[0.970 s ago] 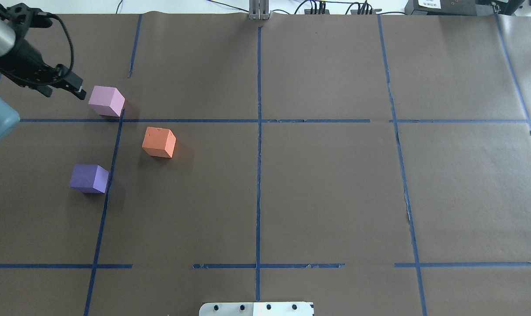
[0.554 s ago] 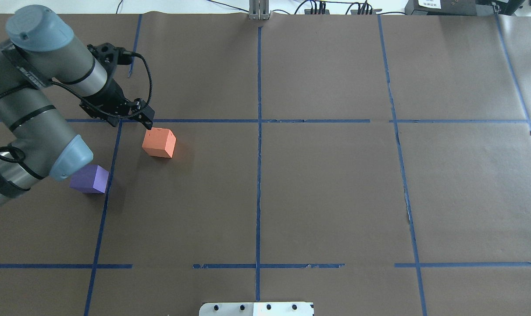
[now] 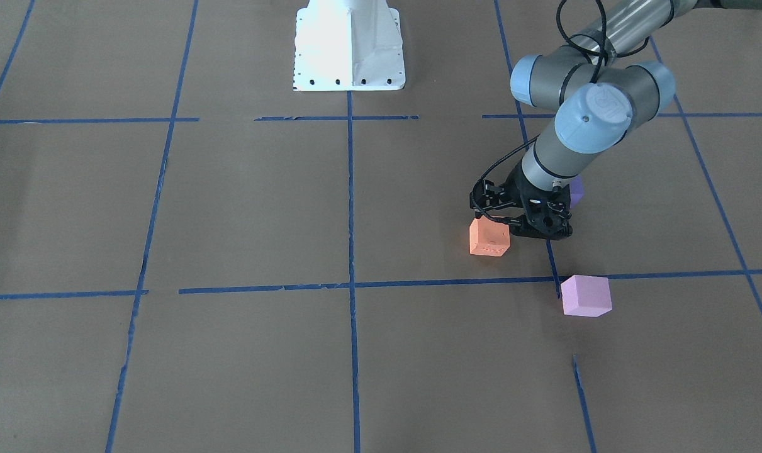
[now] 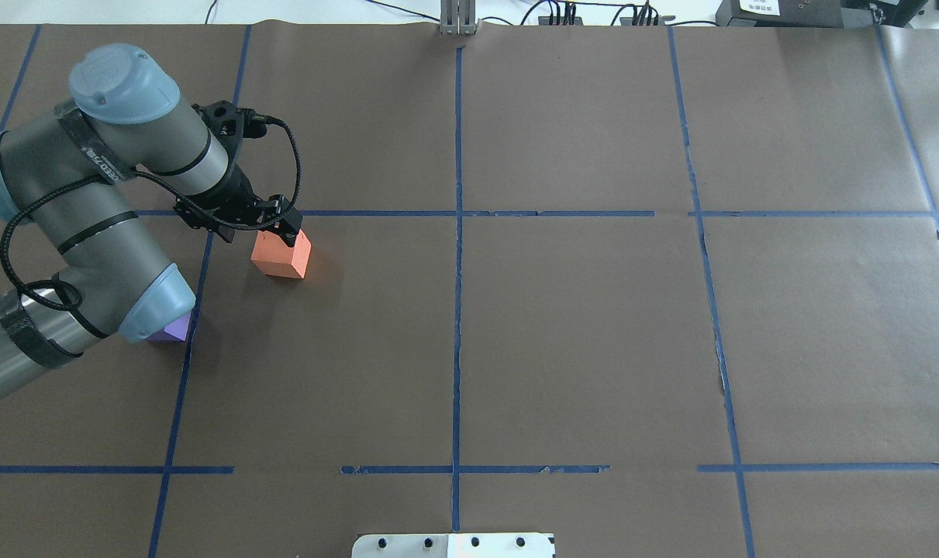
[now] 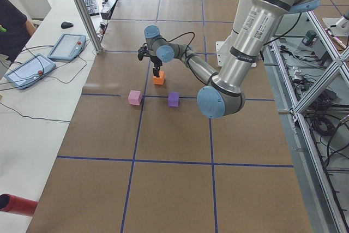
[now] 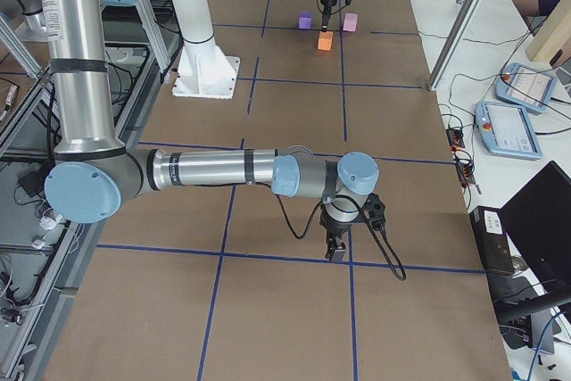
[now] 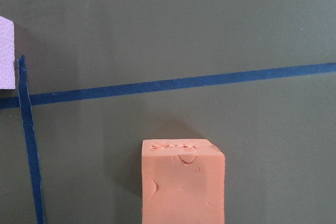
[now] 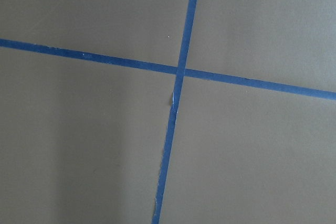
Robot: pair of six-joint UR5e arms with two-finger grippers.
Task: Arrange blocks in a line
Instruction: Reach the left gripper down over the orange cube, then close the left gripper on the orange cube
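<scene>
Now that the left tool [image 4: 287,229] has moved off from the pink block [image 3: 586,296] and hovers low over the orange block [image 4: 281,256], which rests on the table [image 4: 593,325] beneath it, its jaws wide open, a grasp appears imminent.

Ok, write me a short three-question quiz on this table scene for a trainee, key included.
1. True or false: the pink block touches no other block.
2. The left gripper is closest to which? A orange block, B pink block, C purple block.
3. In the overhead view, which block does the arm partly hide?

Key: 1 true; 2 A; 3 the purple block.
</scene>
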